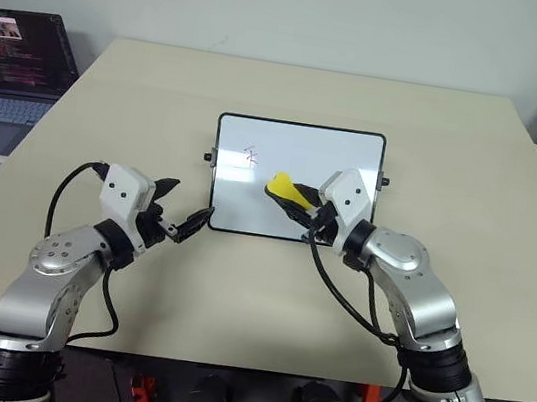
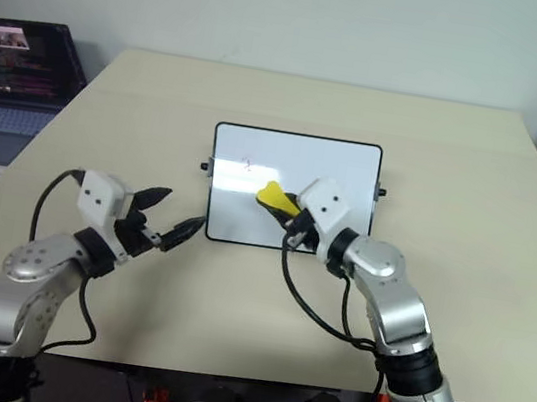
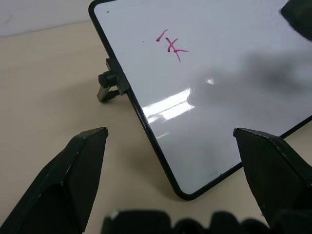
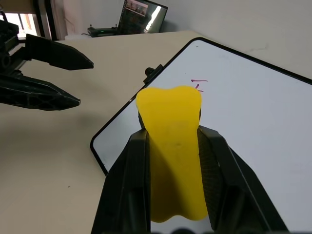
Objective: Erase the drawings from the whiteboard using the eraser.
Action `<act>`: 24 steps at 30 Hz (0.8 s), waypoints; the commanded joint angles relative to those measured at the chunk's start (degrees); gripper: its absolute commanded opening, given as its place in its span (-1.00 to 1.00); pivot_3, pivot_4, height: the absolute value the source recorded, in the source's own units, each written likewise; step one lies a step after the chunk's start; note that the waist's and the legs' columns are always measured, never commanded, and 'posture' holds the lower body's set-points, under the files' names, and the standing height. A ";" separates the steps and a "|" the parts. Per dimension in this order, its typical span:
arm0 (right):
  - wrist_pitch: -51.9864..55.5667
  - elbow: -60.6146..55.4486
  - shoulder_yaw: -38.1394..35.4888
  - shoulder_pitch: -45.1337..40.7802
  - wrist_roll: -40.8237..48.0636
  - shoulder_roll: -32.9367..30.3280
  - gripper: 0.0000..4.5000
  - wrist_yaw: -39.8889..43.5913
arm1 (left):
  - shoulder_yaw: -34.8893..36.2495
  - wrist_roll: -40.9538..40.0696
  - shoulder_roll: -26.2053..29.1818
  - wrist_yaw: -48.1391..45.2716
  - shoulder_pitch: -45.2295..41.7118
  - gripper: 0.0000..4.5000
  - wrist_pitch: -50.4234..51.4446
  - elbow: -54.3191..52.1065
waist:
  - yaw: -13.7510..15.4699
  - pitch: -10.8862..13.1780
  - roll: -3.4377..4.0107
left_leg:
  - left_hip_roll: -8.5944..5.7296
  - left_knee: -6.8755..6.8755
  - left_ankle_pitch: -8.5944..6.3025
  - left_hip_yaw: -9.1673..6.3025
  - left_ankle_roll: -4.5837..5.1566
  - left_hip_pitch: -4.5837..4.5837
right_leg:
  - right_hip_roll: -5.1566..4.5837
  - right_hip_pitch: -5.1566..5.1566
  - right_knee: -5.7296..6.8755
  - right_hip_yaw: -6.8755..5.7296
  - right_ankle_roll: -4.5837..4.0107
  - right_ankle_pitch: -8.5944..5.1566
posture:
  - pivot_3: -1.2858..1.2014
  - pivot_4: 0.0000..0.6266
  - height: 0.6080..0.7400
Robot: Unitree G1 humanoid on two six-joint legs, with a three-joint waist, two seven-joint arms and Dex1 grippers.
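While the whiteboard (image 1: pixel 295 180) is propped up at a tilt near the middle of a beige table (image 1: pixel 295 94), two robot arms are reaching toward it from the near side. Pinched tight between the fingers of the right gripper (image 1: pixel 300 206) is the yellow eraser (image 1: pixel 285 187), which is sticking out past the fingertips and hovering over the board's lower middle — whether it is touching the surface cannot be told. One small pink drawing (image 1: pixel 251 155) is showing on the board, up and to the left of the eraser, well apart from it. At the board's near left corner, the left gripper (image 1: pixel 187 209) is sitting just off the frame with its fingers spread wide, holding nothing. Small black knobs are jutting from both short sides of the board. Far to the board's left, beyond the table edge, a laptop (image 1: pixel 13 72) is standing open with its screen lit.
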 commanded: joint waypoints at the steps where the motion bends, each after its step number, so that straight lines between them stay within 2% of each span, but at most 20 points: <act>1: -7.45 6.95 3.79 -7.58 -5.95 -0.42 -0.56 -0.49 | 0.22 0.79 0.25 -0.41 -1.23 1.00 -1.57 0.16 | -0.08 0.00 0.00 | 0.00 0.00 0.00 0.01 0.00 0.01 | 0.00 0.00 0.01 0.00 0.00 0.00 | 0.03 -0.52 1.00; 3: -11.39 13.49 5.70 -12.26 -9.00 0.01 -0.56 -1.04 | -0.11 1.03 0.13 -0.56 -1.61 1.00 -1.72 0.62 | -0.24 0.00 0.00 | 0.00 0.01 0.00 0.02 0.00 0.03 | 0.03 -0.01 0.02 0.01 -0.01 0.00 | 0.03 -0.52 1.00; 7: -21.49 35.28 8.57 -25.10 -14.07 3.42 -0.56 -2.15 | -0.94 1.45 -0.10 -1.36 -2.79 1.00 -2.26 1.57 | -0.57 0.00 -0.01 | 0.01 0.00 0.01 0.02 -0.01 0.03 | 0.05 -0.03 0.02 0.00 -0.01 0.01 | 0.03 -0.52 1.00; 13: -31.66 58.70 9.15 -34.73 -17.36 7.93 -0.56 -2.17 | -1.29 1.72 -0.30 -1.91 -3.34 1.00 -2.68 1.93 | -0.89 0.00 -0.01 | 0.01 -0.04 0.00 0.05 -0.01 0.00 | 0.00 -0.06 -0.05 0.01 -0.02 0.01 | 0.03 -0.52 1.00; 16: -33.97 63.97 11.84 -35.29 -20.50 7.20 -0.56 1.85 | -1.46 1.76 -0.29 -2.18 -3.21 1.00 -2.69 1.54 | -1.00 -0.01 -0.02 | -0.01 -0.03 -0.01 0.08 -0.02 -0.02 | -0.05 -0.06 -0.04 0.05 -0.02 0.01 | 0.03 -0.52 1.00; 20: -36.66 64.20 13.43 -34.21 -22.37 5.76 -0.56 6.72 | -1.12 1.93 -0.40 -2.38 -2.57 1.00 -2.83 1.29 | -0.97 -0.02 -0.02 | -0.01 -0.02 -0.01 0.05 -0.02 0.14 | -0.03 0.04 0.06 0.02 -0.02 0.01 | 0.03 -0.52 1.00; 24: -39.22 69.45 7.47 -39.83 -21.65 7.73 -0.56 -8.52 | -1.54 2.06 -0.70 -2.74 -2.32 1.00 -2.84 1.33 | -1.07 -0.01 -0.01 | 0.01 0.00 0.00 0.04 -0.02 0.24 | -0.02 0.06 0.22 0.02 -0.09 0.05 | 0.03 -0.52 1.00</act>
